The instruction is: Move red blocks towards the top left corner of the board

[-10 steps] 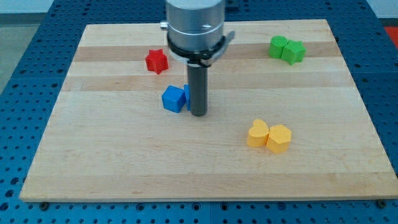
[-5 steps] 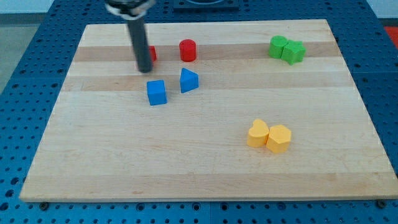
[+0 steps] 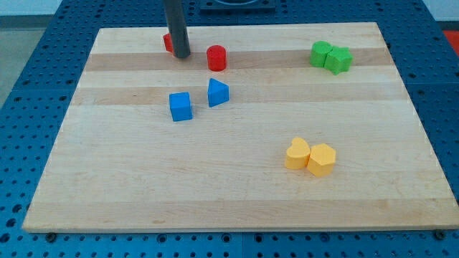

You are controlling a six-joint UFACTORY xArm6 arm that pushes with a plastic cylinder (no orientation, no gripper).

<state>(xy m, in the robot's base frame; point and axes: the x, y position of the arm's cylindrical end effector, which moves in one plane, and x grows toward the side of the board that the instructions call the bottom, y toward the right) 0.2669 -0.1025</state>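
A red cylinder (image 3: 216, 58) stands near the top of the wooden board (image 3: 237, 193), left of centre. A second red block (image 3: 168, 42) lies just to its left, closer to the top edge, mostly hidden behind my rod, so its shape cannot be made out. My tip (image 3: 181, 55) rests on the board right against that hidden red block's lower side, and a short way left of the red cylinder.
A blue cube (image 3: 181, 106) and a blue triangular block (image 3: 218, 92) lie below the red blocks. Two green blocks (image 3: 330, 56) touch at the top right. Two yellow blocks (image 3: 310, 156) touch at the lower right.
My rod has moved up and slightly right, staying at the left red block's lower side. That red block has shifted upward towards the top edge. The other blocks have not moved.
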